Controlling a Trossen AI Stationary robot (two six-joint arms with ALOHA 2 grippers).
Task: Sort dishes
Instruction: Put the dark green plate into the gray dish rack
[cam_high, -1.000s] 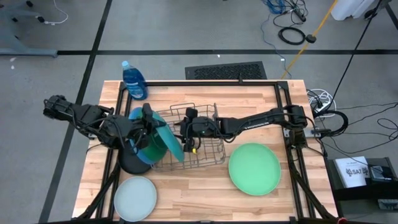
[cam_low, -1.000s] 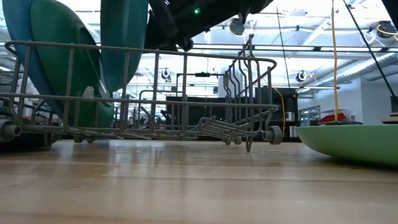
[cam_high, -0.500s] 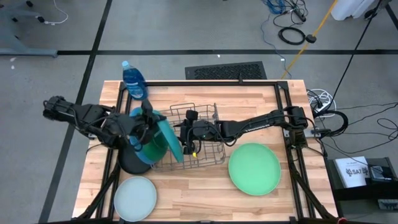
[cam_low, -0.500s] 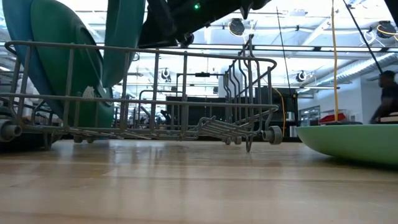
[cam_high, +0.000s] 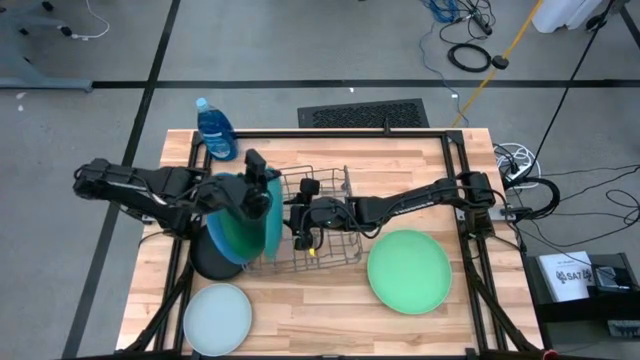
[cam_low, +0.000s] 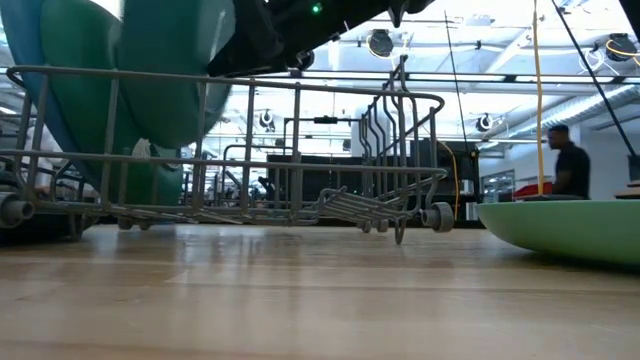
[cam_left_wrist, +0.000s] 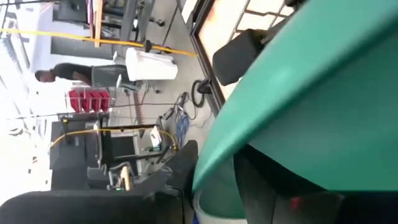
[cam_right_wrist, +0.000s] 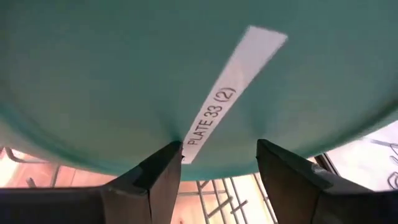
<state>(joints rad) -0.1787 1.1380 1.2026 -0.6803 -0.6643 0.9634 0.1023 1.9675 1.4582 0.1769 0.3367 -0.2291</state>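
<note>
My left gripper (cam_high: 256, 185) is part open around the rim of a dark teal-green plate (cam_high: 270, 228) that stands almost on edge over the left end of the grey wire rack (cam_high: 325, 232). To the plate's left, a large blue plate (cam_high: 213, 205) and a green plate (cam_low: 85, 100) lean in the rack's left end. My right gripper (cam_high: 297, 218) is part open above the rack. Its fingers stand at the held plate's labelled underside (cam_right_wrist: 211, 74). A black plate (cam_high: 203, 263), a pale blue-white plate (cam_high: 217, 318) and a light green plate (cam_high: 408, 270) lie flat on the table. My left gripper holds the dark teal-green plate by its upper far rim (cam_left_wrist: 249, 149), coming from the table's left. The plate is nearly upright and hangs into the rack's left end; its lower edge is hidden by the rack. My right gripper's part-open fingertips (cam_right_wrist: 173, 155) stand at the plate's underside beside the white label; I cannot tell whether they touch it.
A blue soap bottle (cam_high: 215, 130) stands at the table's far left corner. The rack's right half (cam_low: 380, 140) holds no plates. A person (cam_low: 572, 165) walks in the room beyond the table.
My left gripper has moved toward the table's right and far side and has tipped the dark teal-green plate from a slant to almost upright, against the plates at the rack's left end. My right gripper has stayed at the plate's underside.
</note>
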